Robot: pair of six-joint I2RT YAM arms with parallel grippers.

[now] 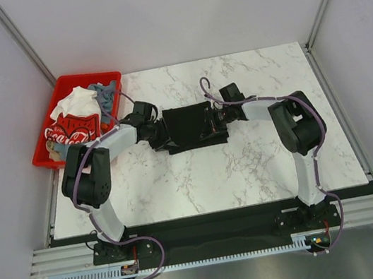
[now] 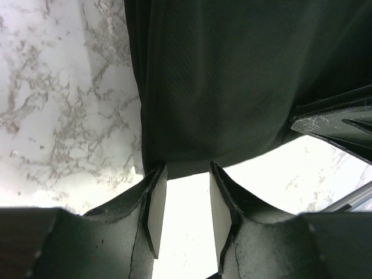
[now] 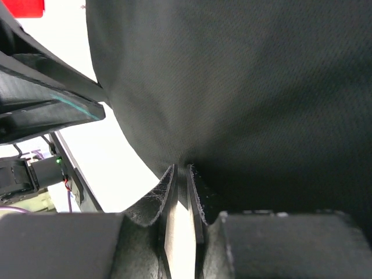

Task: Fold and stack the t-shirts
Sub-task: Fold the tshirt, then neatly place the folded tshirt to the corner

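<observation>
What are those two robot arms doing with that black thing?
They are folding a black t-shirt in the middle of the marble table. The right gripper is pinching one edge of it. The left gripper is open, with its tips at the opposite edge. In the red bin at the far left corner, other t-shirts sit crumpled, not yet folded.

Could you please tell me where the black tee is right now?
In the top view the black tee sits at mid-table, between the left end effector and right end effector, right of the bin.
</observation>
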